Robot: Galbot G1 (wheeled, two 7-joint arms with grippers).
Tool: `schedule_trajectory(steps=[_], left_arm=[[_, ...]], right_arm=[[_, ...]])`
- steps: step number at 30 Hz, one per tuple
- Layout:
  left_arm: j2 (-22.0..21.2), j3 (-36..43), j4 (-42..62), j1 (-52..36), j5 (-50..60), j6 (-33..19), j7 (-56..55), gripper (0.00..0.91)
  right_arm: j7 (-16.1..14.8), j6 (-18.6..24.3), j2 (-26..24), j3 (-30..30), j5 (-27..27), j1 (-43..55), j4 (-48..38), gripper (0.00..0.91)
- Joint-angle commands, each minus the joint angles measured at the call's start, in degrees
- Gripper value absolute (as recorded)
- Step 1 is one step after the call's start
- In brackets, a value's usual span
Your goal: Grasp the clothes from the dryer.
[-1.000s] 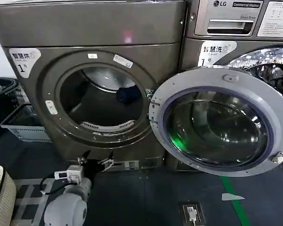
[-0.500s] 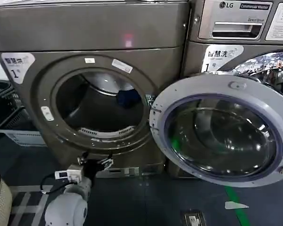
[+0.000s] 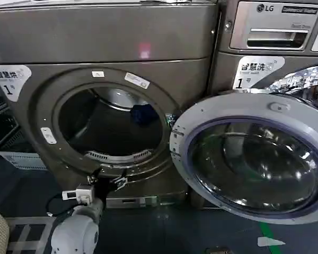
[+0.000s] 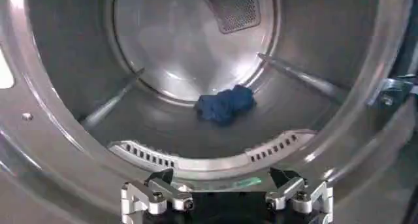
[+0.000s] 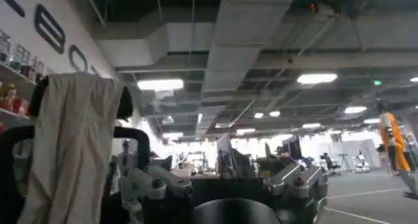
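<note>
Dryer (image 3: 111,58) filling the left and centre of the head view, door (image 3: 252,159) swung wide to the lower right, round port open. Clothes (image 3: 143,112) lying inside the drum as a small dark-blue bundle, right of centre in the port in the head view; in the left wrist view clothes (image 4: 225,105) sitting just below frame centre on the drum floor, near the back wall, beyond the slotted lint grille (image 4: 209,155).

Left tool (image 3: 103,182) low at centre-left of the head view, just outside and below the port's lower rim; in the left wrist view left tool (image 4: 225,196) along the bottom edge, fingers spread wide with nothing between them, aimed into the drum. Right tool (image 5: 225,189) at the bottom of the right wrist view, fingers apart and empty, pointed up toward a ceiling and away from the machine, apparently waiting.

Likely next: a reach over the rim and deep into the drum. Risks: clipping the lower rim or grille on the way in, given the low start; closing short of the bundle, since it lies far back; pinching only a loose fold of soft fabric and losing it on withdrawal; brushing a drum paddle (image 4: 114,104).
</note>
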Motion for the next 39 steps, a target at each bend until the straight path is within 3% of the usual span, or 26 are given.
schedule_trajectory(steps=[1, 39], left_arm=[[-0.15, 0.32, 0.31, -0.09, 0.01, 2.81, 0.04, 0.907], [-0.53, 1.23, 1.08, -0.4, 1.02, 2.81, 0.12, 0.907]], right_arm=[[-0.02, 0.1, 0.37, -0.12, -0.01, 0.05, 0.22, 0.907], [0.02, 0.29, 0.16, 0.1, -0.09, 0.09, -0.34, 0.907]])
